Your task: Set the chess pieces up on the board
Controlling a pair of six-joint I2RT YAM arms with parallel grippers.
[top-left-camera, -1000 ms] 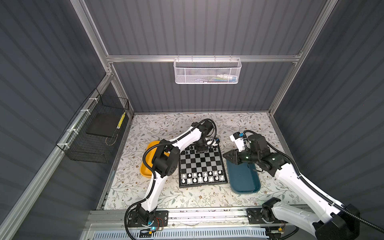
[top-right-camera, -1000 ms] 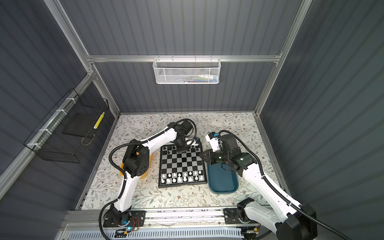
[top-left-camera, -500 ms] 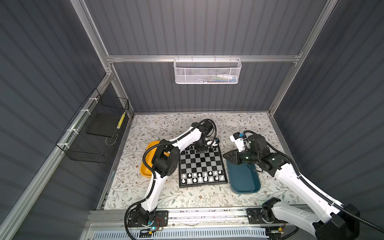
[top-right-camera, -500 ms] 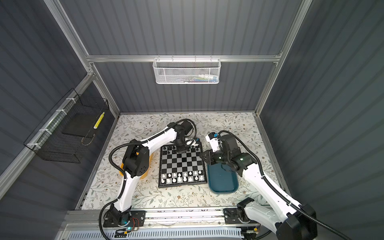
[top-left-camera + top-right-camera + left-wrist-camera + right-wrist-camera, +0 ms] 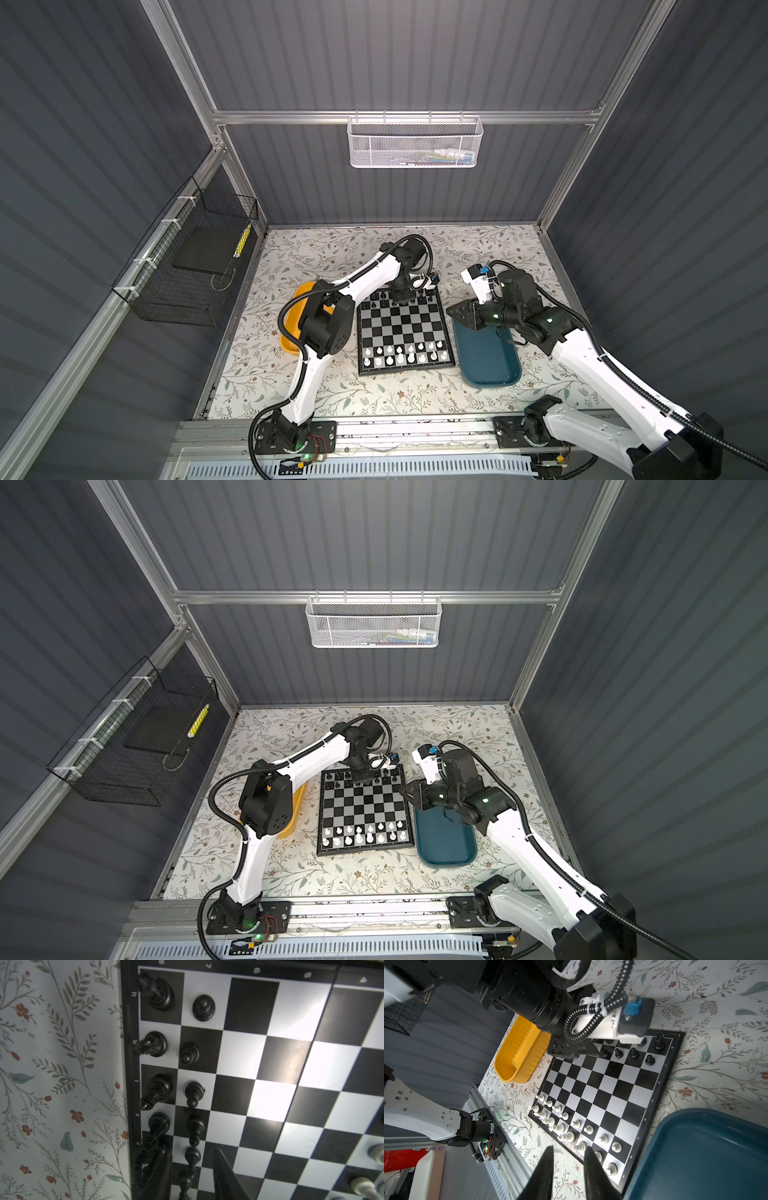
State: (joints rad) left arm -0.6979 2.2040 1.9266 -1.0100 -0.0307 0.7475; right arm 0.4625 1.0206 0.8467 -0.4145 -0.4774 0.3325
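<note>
Below, floral table (image 5: 332,249), grey walls (image 5: 415,62); right hand (image 5: 569,1148) apart, left hand (image 5: 191,1149) apparently apart.

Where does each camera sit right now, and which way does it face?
Both top views: above the front rail, looking down on the board; both arms show.
Left wrist: over the board's far edge, looking down at black pieces; left claw tips show.
Right wrist: by the teal tray, facing across the board; right claw and left arm show.
Shared: both wrist views show black pieces.
</note>
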